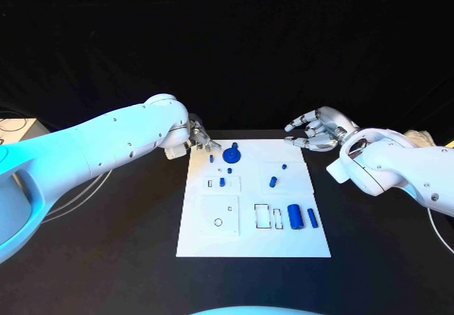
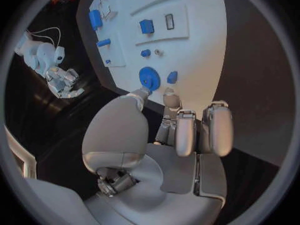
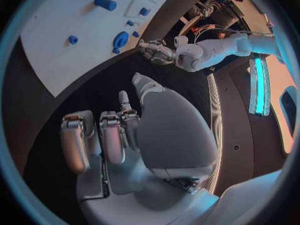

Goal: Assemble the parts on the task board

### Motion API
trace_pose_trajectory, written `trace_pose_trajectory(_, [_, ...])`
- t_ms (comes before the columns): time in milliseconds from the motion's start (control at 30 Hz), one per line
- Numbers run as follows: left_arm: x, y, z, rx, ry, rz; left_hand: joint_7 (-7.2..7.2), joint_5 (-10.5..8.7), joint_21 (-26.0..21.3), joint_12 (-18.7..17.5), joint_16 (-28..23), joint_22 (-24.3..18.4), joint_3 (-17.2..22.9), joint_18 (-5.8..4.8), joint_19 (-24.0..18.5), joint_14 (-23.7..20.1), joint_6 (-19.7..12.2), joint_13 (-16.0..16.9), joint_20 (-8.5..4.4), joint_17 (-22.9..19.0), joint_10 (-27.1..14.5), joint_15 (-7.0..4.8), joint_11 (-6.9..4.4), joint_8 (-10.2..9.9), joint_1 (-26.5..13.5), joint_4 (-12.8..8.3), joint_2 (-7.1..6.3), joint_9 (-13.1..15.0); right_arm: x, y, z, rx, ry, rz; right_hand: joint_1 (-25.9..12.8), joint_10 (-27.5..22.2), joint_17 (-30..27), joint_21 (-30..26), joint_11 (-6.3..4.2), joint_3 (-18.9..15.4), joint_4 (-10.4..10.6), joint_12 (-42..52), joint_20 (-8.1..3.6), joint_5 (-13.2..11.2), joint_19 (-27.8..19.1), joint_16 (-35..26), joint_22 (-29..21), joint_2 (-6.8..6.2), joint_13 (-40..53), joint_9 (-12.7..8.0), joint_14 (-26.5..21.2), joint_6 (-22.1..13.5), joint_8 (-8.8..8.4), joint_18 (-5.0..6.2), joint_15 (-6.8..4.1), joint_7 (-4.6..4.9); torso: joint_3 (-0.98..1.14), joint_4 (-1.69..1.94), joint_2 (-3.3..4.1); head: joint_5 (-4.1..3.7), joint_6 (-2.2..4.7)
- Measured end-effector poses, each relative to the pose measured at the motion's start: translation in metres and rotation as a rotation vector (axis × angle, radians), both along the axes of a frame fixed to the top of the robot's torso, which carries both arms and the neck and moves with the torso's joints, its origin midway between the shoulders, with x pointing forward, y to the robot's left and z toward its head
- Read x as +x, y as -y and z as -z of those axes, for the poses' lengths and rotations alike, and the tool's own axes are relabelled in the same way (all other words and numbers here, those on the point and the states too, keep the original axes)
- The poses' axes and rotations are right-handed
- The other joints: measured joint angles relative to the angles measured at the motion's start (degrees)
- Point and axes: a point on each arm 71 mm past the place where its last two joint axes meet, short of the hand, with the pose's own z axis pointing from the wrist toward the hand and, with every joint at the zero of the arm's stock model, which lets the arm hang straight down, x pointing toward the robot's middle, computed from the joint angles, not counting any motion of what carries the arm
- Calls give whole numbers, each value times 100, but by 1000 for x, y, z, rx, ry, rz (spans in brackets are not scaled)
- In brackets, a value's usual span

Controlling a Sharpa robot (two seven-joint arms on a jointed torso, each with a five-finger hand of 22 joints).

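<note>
Step in hand looks like the approach to the first pick: the silver left hand [image 1: 199, 139] is moving slowly at the far-left corner of the white rectangular task board [image 1: 254, 243], fingers loosely apart, nothing held. In the left wrist view its fingertips [image 2: 142, 93] are seen just beside the round blue disc-shaped part [image 2: 149, 78], apparently not yet closed. The silver right hand [image 1: 320, 129] hangs off the board's far-right corner, fingers curled but spread, nothing gripped. Other parts lie untouched: a small blue peg [image 1: 272, 182] mid-board, a blue cylinder [image 1: 294, 216] and a thin blue bar [image 1: 312, 218] near the right edge. Next move is judged to need a short advance and a pinch on the small blue block, kept clear of the disc just beside it.
</note>
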Motion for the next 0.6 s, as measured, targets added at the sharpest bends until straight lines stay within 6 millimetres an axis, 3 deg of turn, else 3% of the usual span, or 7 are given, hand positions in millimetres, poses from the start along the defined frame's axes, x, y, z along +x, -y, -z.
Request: trace_pose_trajectory(600, [9, -5, 9, 38, -26, -20, -1, 0, 0, -1, 0, 0, 16, 0, 0, 0, 0, 0, -1, 0, 0, 0, 0, -20, 0, -16, 0, -13, -1, -1, 0, 1, 1, -4, 0, 0, -1, 0, 0, 0, 0, 0, 0, 0, 0, 0, -1, 0, 5, 0, 0, 0, 0, 0, 0, 0, -13, -26, 31, 5, -14])
